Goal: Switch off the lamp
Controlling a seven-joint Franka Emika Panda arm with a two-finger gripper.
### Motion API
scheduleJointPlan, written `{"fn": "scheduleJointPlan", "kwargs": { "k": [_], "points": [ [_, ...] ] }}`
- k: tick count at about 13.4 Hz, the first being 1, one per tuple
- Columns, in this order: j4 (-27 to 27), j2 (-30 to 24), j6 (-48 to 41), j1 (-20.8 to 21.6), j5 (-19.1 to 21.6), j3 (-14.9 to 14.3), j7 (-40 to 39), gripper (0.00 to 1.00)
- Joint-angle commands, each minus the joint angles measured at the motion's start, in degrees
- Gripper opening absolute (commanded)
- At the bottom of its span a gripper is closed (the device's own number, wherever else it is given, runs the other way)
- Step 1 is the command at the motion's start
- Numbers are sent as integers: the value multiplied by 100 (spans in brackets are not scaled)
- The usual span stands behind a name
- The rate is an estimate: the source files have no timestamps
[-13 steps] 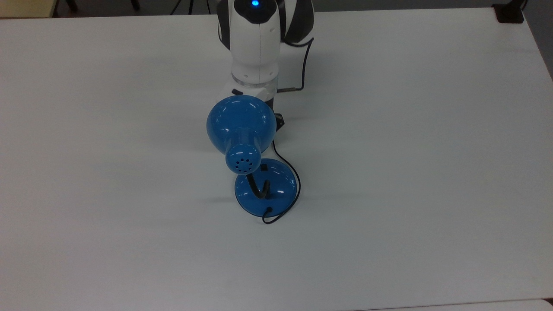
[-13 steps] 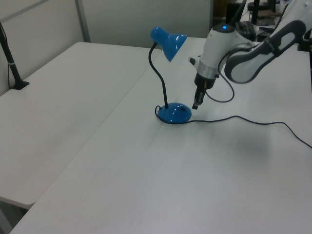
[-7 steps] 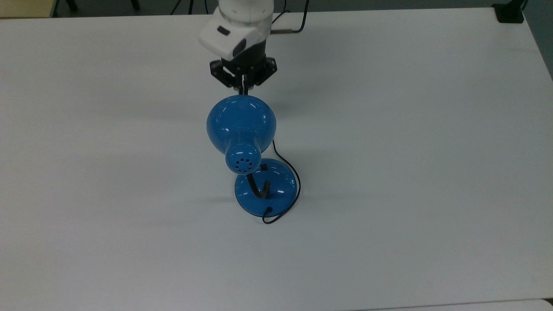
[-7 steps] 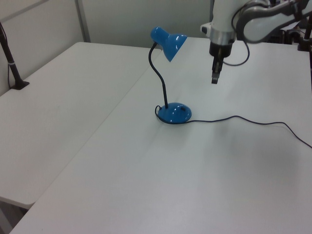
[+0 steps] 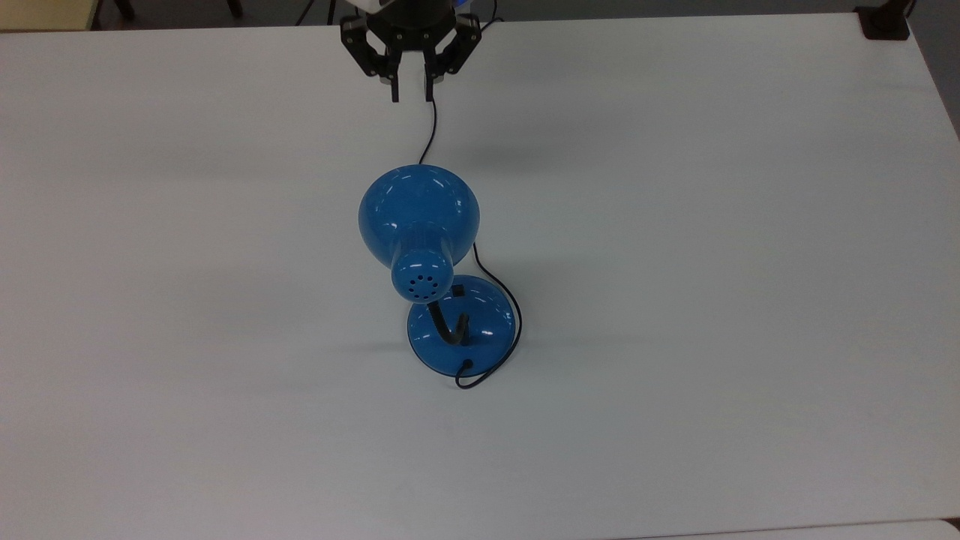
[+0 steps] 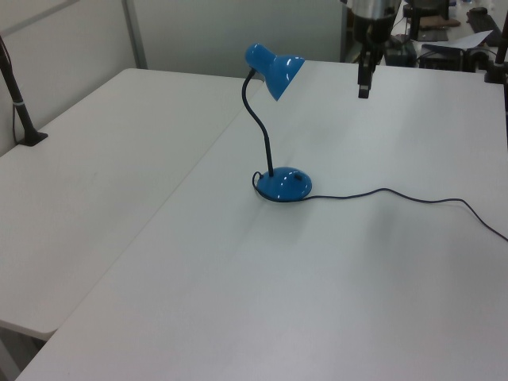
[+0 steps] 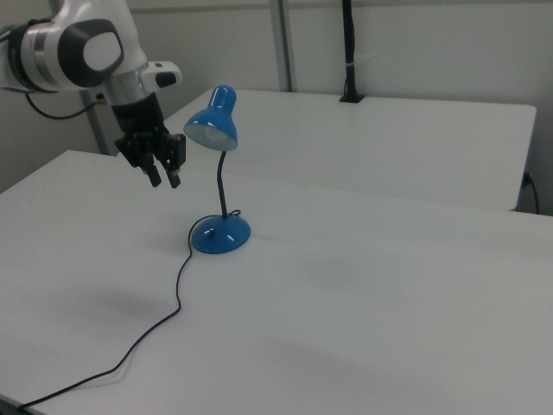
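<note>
We see the gripper has risen from beside the switch, now high at twelve o'clock in the top view, fingers slightly parted, empty. The lamp stands mid-table (unlit shade), so the press seems done.

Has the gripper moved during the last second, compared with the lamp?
Yes. In the top view the gripper was beside the lamp base; it has pulled away toward the table's far edge, fingers apart.
</note>
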Motion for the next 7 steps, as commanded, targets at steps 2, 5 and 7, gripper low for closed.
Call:
{"fn": "scheduleJointPlan", "kwargs": {
  "k": [2,5,7],
  "points": [
    [303,-98,-673,4,101,-28,33,100],
    [531,-81,-885,-31,101,-72,427,100],
    [646,-63,-911,-66,101,-125,481,100]
  ]
}}
